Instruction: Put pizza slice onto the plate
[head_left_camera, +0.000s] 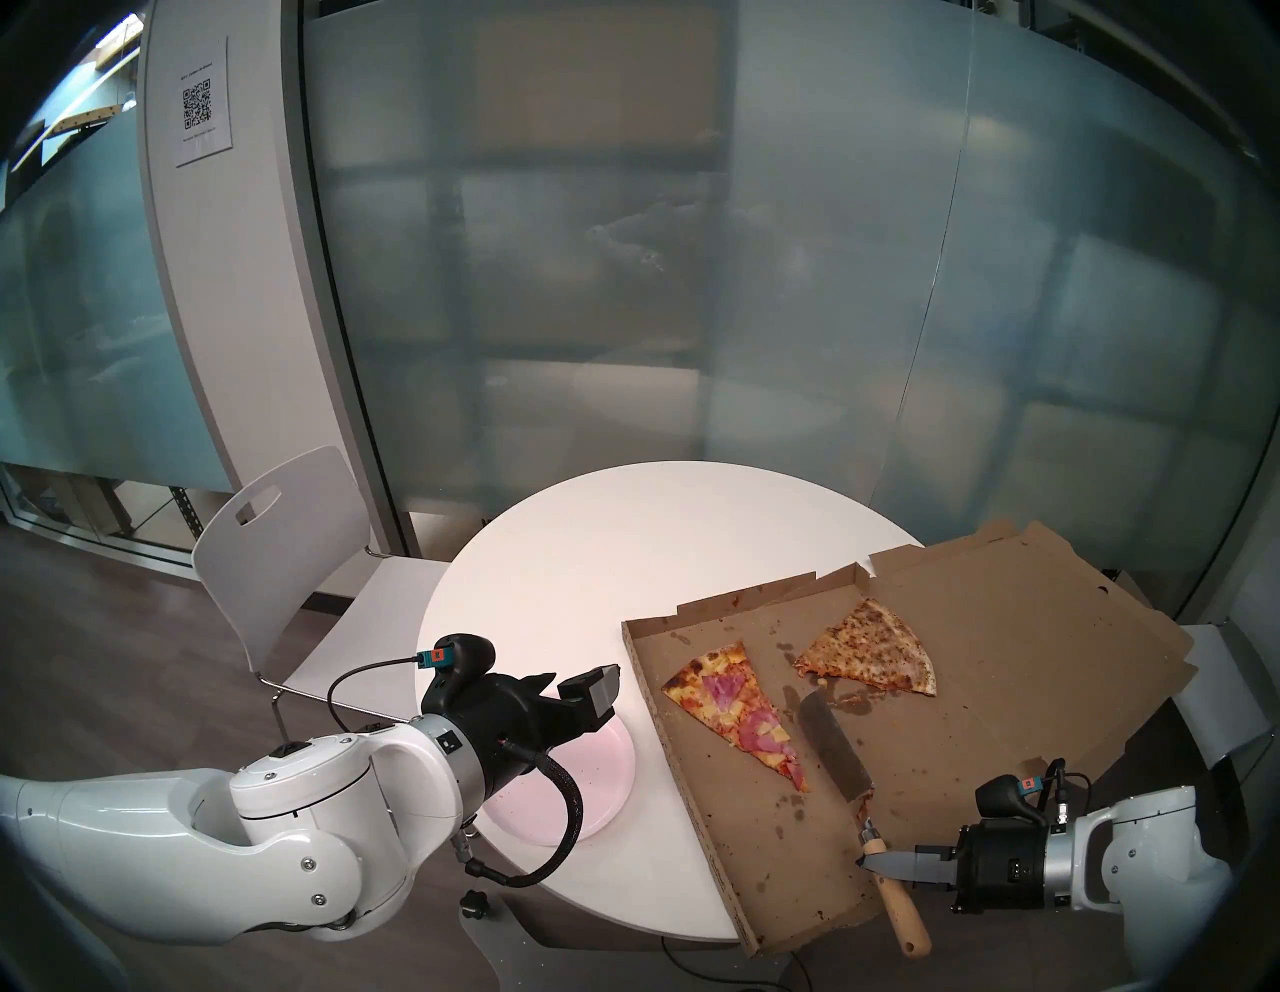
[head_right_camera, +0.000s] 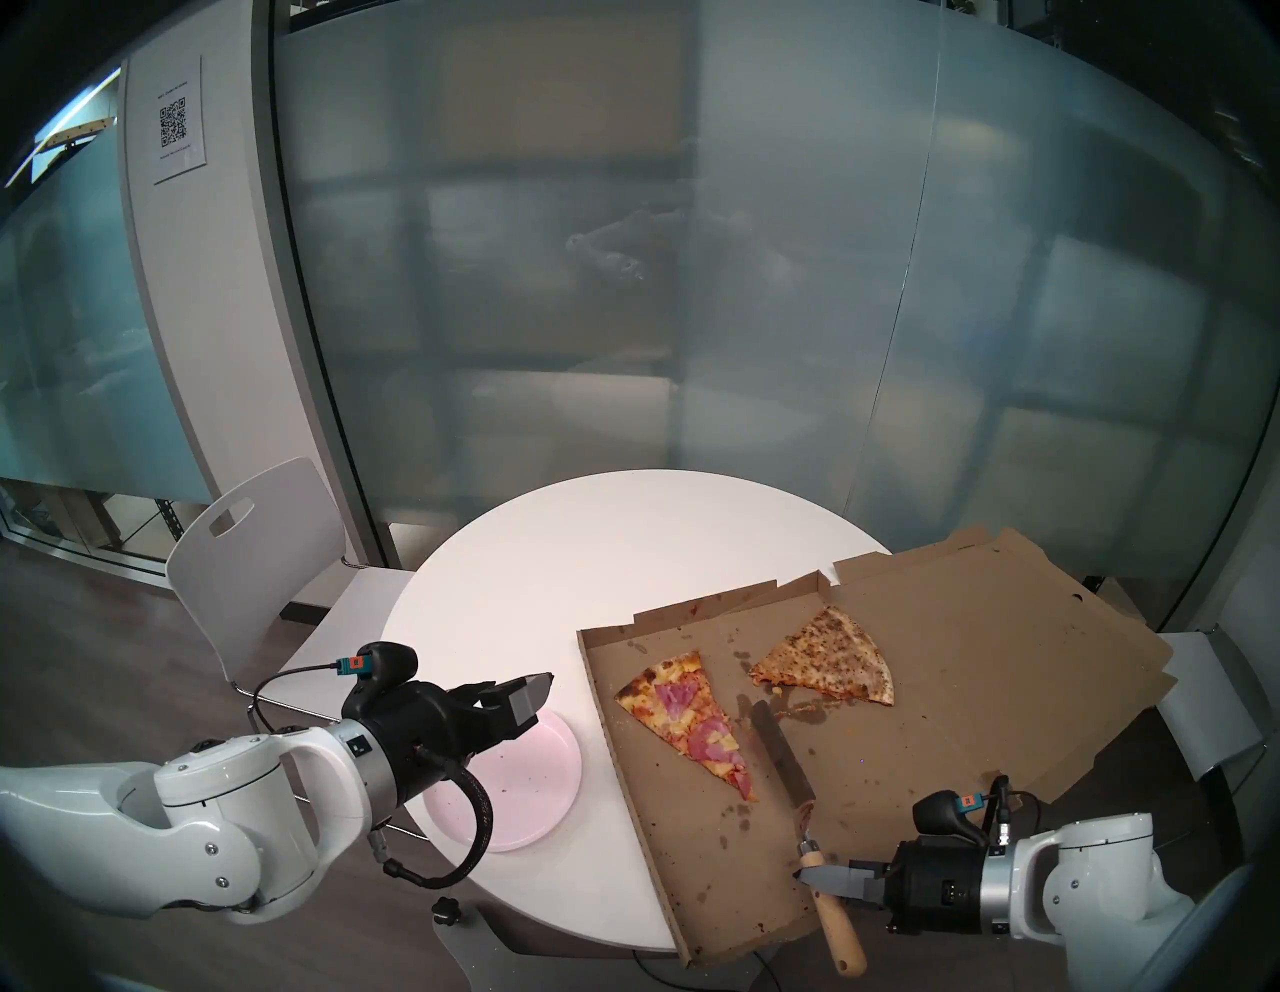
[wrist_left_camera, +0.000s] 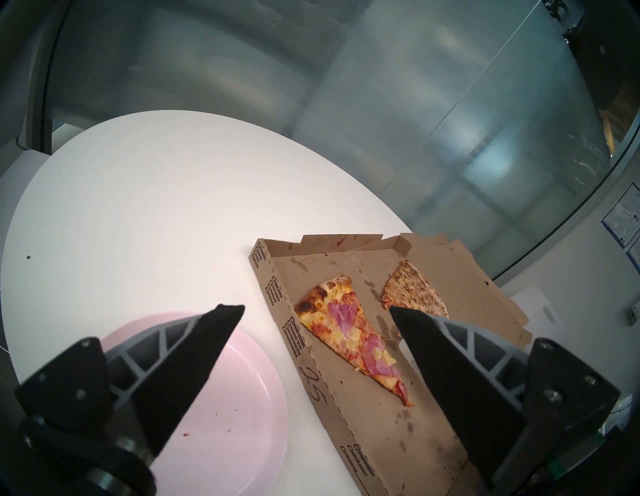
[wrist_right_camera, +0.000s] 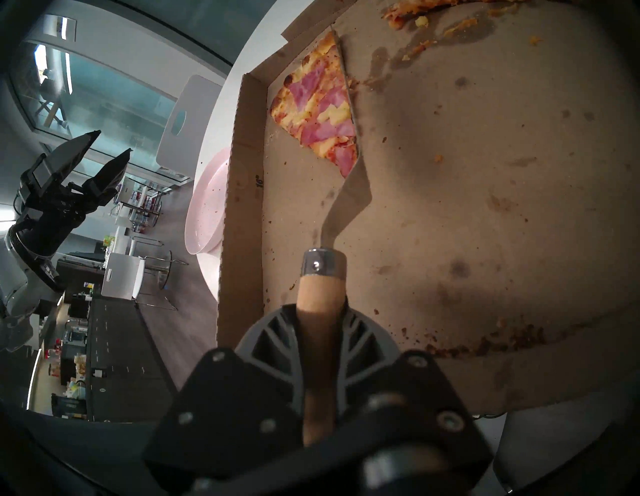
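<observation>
The round white surface (head_left_camera: 596, 554) carries two things directly: a pale pink plate (head_left_camera: 609, 776) near its front left edge, and an opened brown cardboard pizza box (head_left_camera: 762, 866) on its right side. The plate lies flat just beside the box's left wall, with a narrow strip of bare white between them, and has a few dark crumbs on it. The box juts past the front edge, and its flattened lid (head_left_camera: 1025, 623) spreads out beyond the right edge.
</observation>
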